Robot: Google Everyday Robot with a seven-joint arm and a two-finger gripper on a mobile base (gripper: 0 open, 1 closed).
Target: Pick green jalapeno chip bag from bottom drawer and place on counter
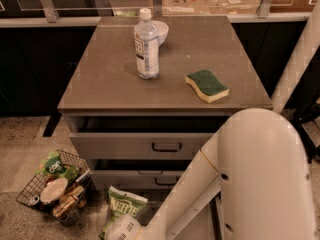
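Note:
The green jalapeno chip bag [123, 207] is light green with white lettering. It stands tilted at the bottom of the view, in front of the cabinet and below the two upper drawers. My gripper [121, 229] is at the end of the white arm [210, 184], right at the bag's lower end on the bottom edge of the view. The bottom drawer is almost wholly hidden behind the bag and my arm. The counter [105, 79] is the grey-brown top of the cabinet.
On the counter stand a water bottle [147, 44], a white bowl [161, 30] behind it, and a green-topped yellow sponge [207, 85]. The top drawer [125, 145] and middle drawer [130, 178] are slightly open. A wire basket [56, 186] of items sits on the floor at left.

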